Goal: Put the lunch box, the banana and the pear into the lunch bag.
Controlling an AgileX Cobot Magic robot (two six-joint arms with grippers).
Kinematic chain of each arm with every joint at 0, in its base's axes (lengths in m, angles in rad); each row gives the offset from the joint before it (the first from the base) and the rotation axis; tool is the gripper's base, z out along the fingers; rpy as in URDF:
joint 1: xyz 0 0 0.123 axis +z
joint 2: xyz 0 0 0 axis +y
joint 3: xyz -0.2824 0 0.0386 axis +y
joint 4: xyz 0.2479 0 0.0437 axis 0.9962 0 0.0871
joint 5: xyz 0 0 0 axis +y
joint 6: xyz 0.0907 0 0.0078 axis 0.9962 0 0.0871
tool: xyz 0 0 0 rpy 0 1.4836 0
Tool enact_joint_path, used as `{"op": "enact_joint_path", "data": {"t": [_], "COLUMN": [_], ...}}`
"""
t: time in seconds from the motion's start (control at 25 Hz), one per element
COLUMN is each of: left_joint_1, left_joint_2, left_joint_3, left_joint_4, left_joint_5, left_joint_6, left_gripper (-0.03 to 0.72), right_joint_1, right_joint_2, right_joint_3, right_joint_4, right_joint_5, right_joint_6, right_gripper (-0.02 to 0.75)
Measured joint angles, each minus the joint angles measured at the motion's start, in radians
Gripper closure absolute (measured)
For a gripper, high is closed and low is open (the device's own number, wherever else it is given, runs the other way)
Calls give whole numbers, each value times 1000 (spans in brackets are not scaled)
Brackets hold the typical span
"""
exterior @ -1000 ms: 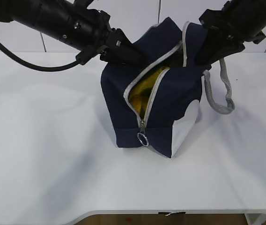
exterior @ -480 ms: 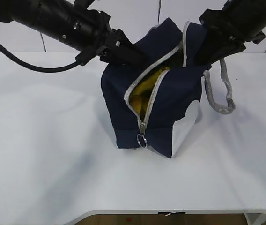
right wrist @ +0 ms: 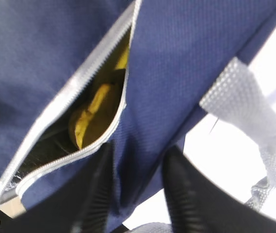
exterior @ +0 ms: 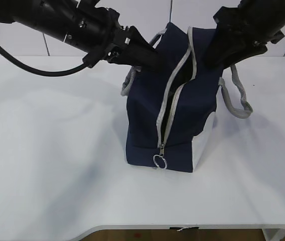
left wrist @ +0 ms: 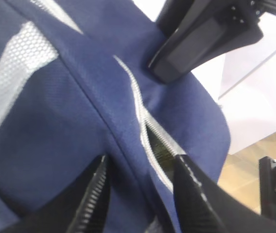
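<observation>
Outside, the lunch bag [exterior: 175, 108] is standing on the tabletop [exterior: 52, 160]. Left wrist: the left end effector [left wrist: 138, 194] is letting go of its fabric. Right wrist: the right end effector [right wrist: 135, 187] is letting go of fabric beside the opening, something yellow [right wrist: 96, 114] showing inside.

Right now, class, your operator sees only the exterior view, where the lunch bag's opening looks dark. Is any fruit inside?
Observer: Yes. The right wrist view shows yellow fruit through the open zipper of the lunch bag; which fruit, I cannot tell.
Operator: What is the right gripper holding?
Observer: The right gripper is letting go of the blue fabric just beside that gap.
Operator: And the left?
Observer: The left gripper has a fabric fold between its fingers, by the zipper.
</observation>
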Motion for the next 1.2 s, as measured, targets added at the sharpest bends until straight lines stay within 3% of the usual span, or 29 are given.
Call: {"op": "enact_joint_path", "data": {"t": [0.16, 0.44, 0.76, 1.2], "left_joint_1": [0, 28, 150, 268], "left_joint_2": [-2, -44, -50, -179], "left_joint_3": [0, -82, -151, -151], "left_joint_4": [-26, -108, -306, -319], "left_joint_5": [2, 42, 168, 192], "left_joint_6": [22, 46, 49, 165], "left_gripper": [342, 340, 365, 407], "right_joint_1": [0, 0, 0, 0], "right_joint_2": [0, -14, -118, -183], "right_joint_3": [0, -43, -108, -108], "right_joint_4": [0, 16, 78, 133], "right_joint_5": [-2, -2, -2, 2], "right_joint_6": [-6, -37, -90, -101], "right_gripper": [330, 316, 316, 316]}}
